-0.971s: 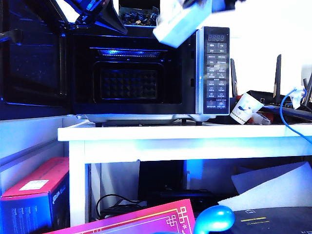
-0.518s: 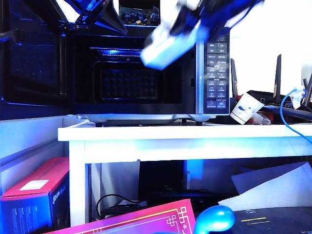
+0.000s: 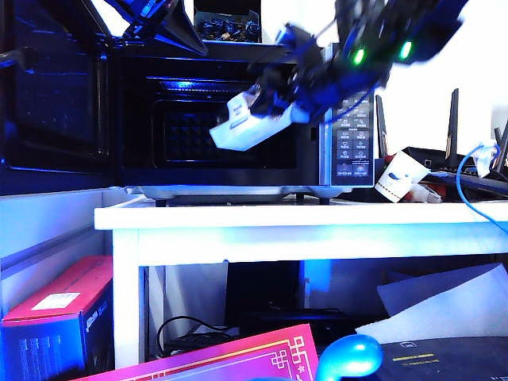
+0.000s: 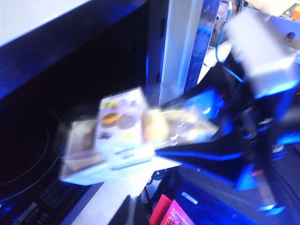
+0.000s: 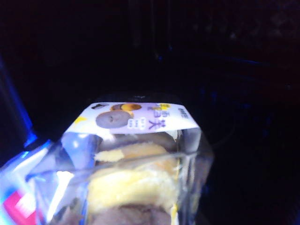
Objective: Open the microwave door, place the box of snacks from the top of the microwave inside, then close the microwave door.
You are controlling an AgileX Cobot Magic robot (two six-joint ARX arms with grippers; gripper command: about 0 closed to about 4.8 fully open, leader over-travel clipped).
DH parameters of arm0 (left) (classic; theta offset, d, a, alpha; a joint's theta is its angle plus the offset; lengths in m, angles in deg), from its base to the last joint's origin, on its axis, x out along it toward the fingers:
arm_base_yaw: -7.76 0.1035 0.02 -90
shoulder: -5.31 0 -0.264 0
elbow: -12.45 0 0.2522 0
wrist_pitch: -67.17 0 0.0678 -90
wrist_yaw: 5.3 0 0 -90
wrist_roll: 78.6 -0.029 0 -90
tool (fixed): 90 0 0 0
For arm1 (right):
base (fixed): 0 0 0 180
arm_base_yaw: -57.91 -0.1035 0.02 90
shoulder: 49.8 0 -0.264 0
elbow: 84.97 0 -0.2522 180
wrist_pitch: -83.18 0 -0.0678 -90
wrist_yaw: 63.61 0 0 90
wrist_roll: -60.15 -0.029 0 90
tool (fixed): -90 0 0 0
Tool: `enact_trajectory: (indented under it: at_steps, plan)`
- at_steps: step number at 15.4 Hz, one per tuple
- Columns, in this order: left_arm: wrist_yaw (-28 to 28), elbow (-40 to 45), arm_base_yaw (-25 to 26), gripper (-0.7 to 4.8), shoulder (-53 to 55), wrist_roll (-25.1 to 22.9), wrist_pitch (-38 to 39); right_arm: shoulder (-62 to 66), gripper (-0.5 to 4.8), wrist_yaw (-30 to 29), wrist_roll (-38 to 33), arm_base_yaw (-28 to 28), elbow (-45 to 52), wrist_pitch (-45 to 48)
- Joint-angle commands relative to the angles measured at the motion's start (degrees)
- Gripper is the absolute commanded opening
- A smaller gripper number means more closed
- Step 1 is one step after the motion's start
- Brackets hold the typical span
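The microwave (image 3: 349, 119) stands on a white table, and its microwave door (image 3: 55, 95) is swung wide open to the left, so the dark cavity (image 3: 206, 131) shows. My right gripper (image 3: 290, 103) is shut on the box of snacks (image 3: 250, 125), a small pale box held tilted in front of the cavity's right half. The right wrist view shows the box of snacks (image 5: 136, 154) close up against the black interior; the fingers are hidden behind it. The left wrist view shows the box of snacks (image 4: 119, 133) blurred at the oven's opening. My left arm (image 3: 151, 17) stays at the door's top edge, its jaws unclear.
A black box with dark contents (image 3: 226, 24) sits on top of the microwave. On the white table (image 3: 302, 226) to the right are a tipped paper cup (image 3: 397, 176), router antennas (image 3: 452, 127) and a blue cable (image 3: 468, 190). Pink boxes (image 3: 63, 309) lie below.
My right arm has carried the box of snacks down and to the left, from the microwave's top right corner to the front of the open cavity. The left arm has kept still.
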Motion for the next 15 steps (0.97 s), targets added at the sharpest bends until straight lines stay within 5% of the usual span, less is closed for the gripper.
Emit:
enact_trajectory:
  at_steps: [1,8,15]
  plan:
    - [0.42,-0.11,-0.02,-0.06,-0.26,0.0,-0.5,3.21,2.52,2.08,-0.61,-1.31,-0.5,10.78]
    - [0.57,-0.13,-0.02,-0.06,-0.26,0.2,-0.76,8.74,2.52,10.67,0.13,-3.78,-1.03,20.2]
    - [0.59,-0.13,-0.02,-0.06,-0.26,0.61,-0.81,17.68,2.52,10.47,-0.44,-4.17,-17.42,10.84]
